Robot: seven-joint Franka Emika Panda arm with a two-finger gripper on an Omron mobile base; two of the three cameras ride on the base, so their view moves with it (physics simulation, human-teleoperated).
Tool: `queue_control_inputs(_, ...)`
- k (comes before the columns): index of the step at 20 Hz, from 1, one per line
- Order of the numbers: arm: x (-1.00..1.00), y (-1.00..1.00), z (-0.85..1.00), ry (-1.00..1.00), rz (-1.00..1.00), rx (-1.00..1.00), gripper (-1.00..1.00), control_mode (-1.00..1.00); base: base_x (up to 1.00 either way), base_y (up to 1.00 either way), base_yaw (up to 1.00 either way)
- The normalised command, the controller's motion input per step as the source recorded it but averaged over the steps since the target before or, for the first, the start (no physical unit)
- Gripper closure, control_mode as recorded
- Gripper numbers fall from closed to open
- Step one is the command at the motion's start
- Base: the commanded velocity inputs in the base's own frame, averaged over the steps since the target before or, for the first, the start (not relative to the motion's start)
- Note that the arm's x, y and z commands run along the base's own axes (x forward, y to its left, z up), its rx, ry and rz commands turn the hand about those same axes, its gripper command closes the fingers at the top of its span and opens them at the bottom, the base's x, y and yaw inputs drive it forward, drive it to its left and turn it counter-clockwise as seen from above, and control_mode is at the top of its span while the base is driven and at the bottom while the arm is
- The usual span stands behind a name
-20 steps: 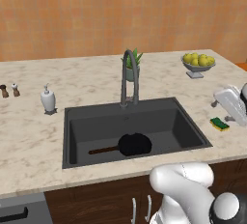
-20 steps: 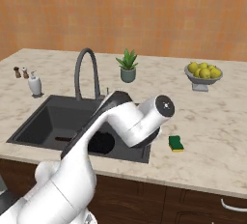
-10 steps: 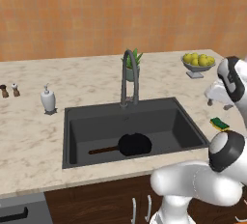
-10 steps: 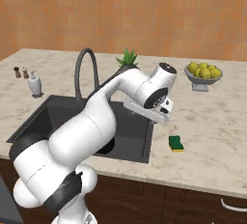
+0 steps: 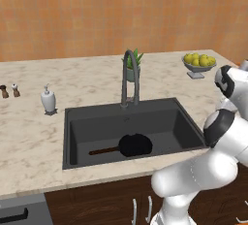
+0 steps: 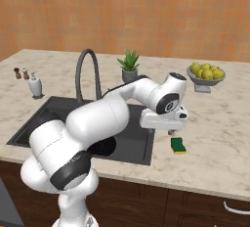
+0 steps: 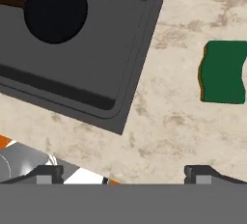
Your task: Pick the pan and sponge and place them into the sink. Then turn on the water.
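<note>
While the pan (image 5: 135, 144) lies flat on the floor of the sink (image 5: 77, 122), its handle pointing left, the sponge (image 6: 178, 145) sits green side up on the bench (image 6: 219, 138), just right of the sink's rim. Above the stone between sink and sponge hangs the gripper (image 6: 171, 131), pointing down, close to the sponge but not touching it. From the hand camera the sponge (image 7: 224, 72) lies ahead and off to the right of the jaws, which stand open and empty.
</note>
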Motion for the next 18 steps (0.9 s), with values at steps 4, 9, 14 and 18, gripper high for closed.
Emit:
queue_control_inputs(4,0.00,-0.33,-0.17,-0.01,0.23,-0.01,-1.00,-1.00,0.00,0.00,0.00)
queue_control_inputs(9,0.05,-0.09,-0.39,-0.02,0.10,-0.05,-1.00,-1.00,0.00,0.00,0.00)
queue_control_inputs(14,0.23,-0.07,-0.35,-0.10,0.00,0.00,-1.00,-1.00,0.00,0.00,0.00)
queue_control_inputs(18,0.31,-0.04,-0.30,-0.09,0.00,-0.01,-1.00,-1.00,0.00,0.00,0.00)
